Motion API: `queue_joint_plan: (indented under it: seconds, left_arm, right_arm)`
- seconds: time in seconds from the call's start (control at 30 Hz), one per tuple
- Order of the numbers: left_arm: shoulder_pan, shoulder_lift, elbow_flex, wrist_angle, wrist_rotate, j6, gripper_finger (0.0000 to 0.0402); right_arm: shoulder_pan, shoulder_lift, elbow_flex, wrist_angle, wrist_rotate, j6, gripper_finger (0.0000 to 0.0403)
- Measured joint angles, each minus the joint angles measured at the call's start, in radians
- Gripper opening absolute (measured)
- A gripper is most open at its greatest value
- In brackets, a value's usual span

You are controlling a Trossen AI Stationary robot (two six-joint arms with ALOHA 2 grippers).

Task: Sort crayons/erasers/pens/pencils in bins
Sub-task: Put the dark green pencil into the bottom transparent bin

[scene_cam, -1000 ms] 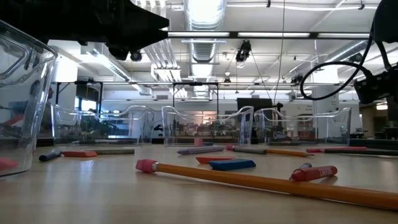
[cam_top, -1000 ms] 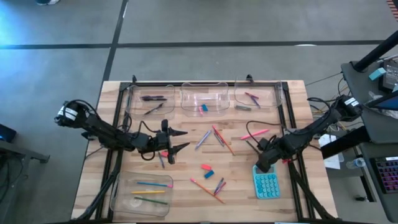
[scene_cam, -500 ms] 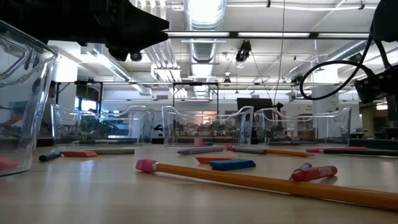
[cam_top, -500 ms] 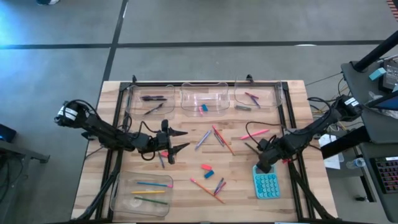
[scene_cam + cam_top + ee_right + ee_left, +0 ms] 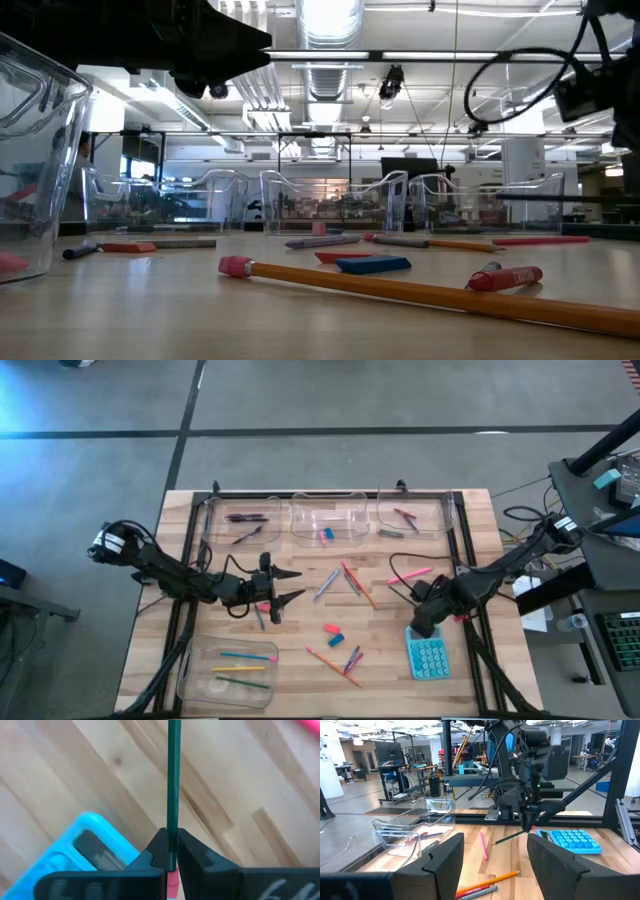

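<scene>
Pencil [image 5: 173, 780], dark green, clamped between the fingers of the right end effector [image 5: 171, 851]; only the right wrist view shows the grip, with the pencil's pink eraser end behind the fingertips. Left wrist view shows it lifted off the bench [image 5: 450, 670], tilted, beside the teal calculator [image 5: 428, 654].

Left end effector [image 5: 287, 586] hovers mid-bench, fingers spread, empty.

Bins: far left bin [image 5: 240, 520] holds dark pens; far middle bin [image 5: 327, 518] holds a pink and a blue eraser; far right bin [image 5: 410, 512] holds crayons; near bin [image 5: 228, 671] holds coloured pencils.

Loose sticks and two erasers [image 5: 332, 629] lie scattered mid-bench.
</scene>
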Motion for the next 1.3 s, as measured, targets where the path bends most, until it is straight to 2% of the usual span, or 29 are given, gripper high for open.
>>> queue_joint_plan:
  seconds: [0.1,0.23,0.4,0.53,0.7,0.8,0.87,1.07,1.2,1.3]
  left_arm:
    - [0.0,0.0,0.0,0.0,0.0,0.0,0.0204]
    - [0.0,0.0,0.0,0.004,0.0,0.0,0.0204]
    - [0.0,0.0,0.0,0.004,0.0,-0.072,0.0204]
    - [0.0,0.0,0.004,0.004,0.0,-0.145,0.0204]
    - [0.0,0.0,0.008,0.004,0.026,-0.155,0.0204]
    - [0.0,0.0,0.008,0.004,0.049,-0.16,0.0204]
    - [0.0,0.0,0.008,0.004,0.076,-0.222,0.0204]
    - [-0.001,0.004,0.053,0.004,0.161,-0.286,0.0204]
    - [-0.003,0.058,0.106,0.032,0.265,-0.279,0.0209]
    - [-0.007,0.125,0.162,0.055,0.314,-0.275,0.0231]
  right_arm:
    - [0.0,0.0,0.032,0.003,0.07,-0.021,0.0014]
    - [0.0,0.0,0.062,0.085,0.218,-0.083,0.0013]
    - [-0.003,0.0,0.054,0.382,0.354,-0.275,0.0013]
    - [-0.003,0.0,0.013,0.715,0.423,-0.485,0.0013]
    - [-0.003,0.015,-0.059,1.15,0.447,-0.742,0.0013]
    - [-0.003,0.053,-0.107,1.365,0.446,-0.831,0.0013]
    - [-0.003,0.088,-0.128,1.46,0.446,-0.865,0.0013]
    - [-0.009,0.216,-0.136,1.625,0.444,-0.88,0.0013]
    - [-0.022,0.291,-0.094,1.631,0.428,-0.88,0.0013]
    - [-0.031,0.335,-0.061,1.63,0.383,-0.879,0.0013]
